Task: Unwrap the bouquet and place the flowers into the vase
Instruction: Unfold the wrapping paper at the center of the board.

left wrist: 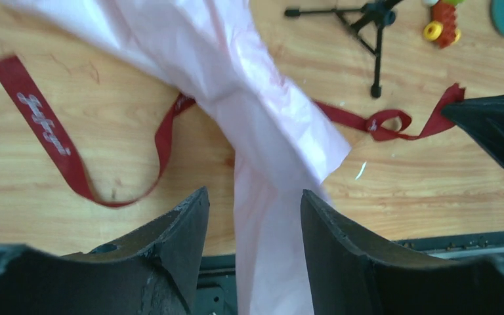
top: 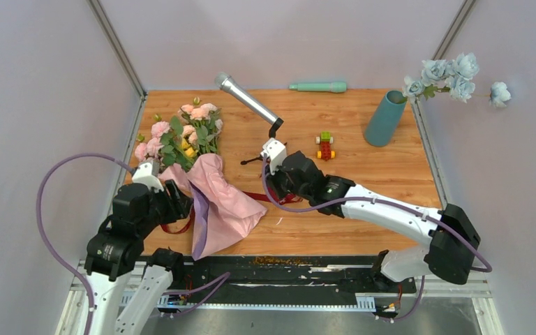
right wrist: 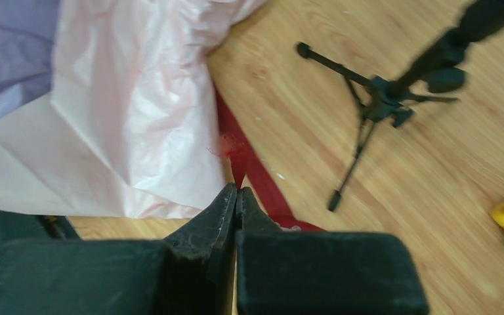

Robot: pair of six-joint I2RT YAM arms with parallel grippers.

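Silver microphone [top: 246,100] on black tripod mid-surface, mint-green rod [top: 318,87] at far edge, small red-yellow-green block toy [top: 325,146] right of centre, pale blue flowers [top: 450,75] over far right corner

TABLE [top: 348,225]: wood top | left: bouquet [top: 185,136] lying down, blooms toward far side | pink wrap [top: 223,202] spread open toward near edge | dark red ribbon [left wrist: 52,141] loose, passing under wrap | centre: microphone [top: 246,99] on tripod | toy [top: 326,146] near it | far edge: green rod [top: 317,87] | far right: teal vase [top: 385,117]
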